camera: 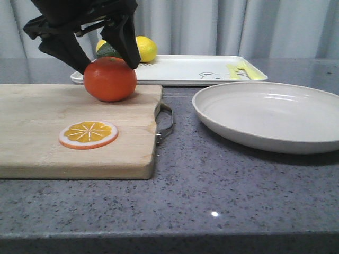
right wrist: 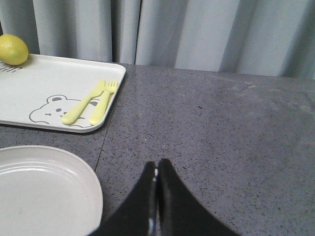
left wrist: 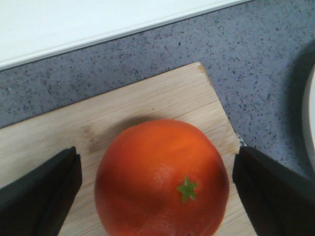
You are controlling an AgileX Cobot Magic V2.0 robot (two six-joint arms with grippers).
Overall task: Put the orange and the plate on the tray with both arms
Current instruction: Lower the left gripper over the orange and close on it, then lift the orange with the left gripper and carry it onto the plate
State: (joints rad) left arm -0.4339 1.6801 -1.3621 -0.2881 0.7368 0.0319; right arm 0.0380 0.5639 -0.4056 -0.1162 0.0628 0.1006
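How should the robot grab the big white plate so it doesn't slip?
Probably by the rim. The plate is wide, shallow and lies flat on the table, far too broad to straddle. Its raised edge is the only thin part a pincer could pinch. The right pincer, shut now, sits on the plate's right side, so coming in low at that side of the rim looks easiest.

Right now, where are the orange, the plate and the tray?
orange (camera: 109, 79), front view, middle of its skin.
plate (camera: 275, 114), front view, bare inner floor.
tray (camera: 175, 69), front view, bare white surface.
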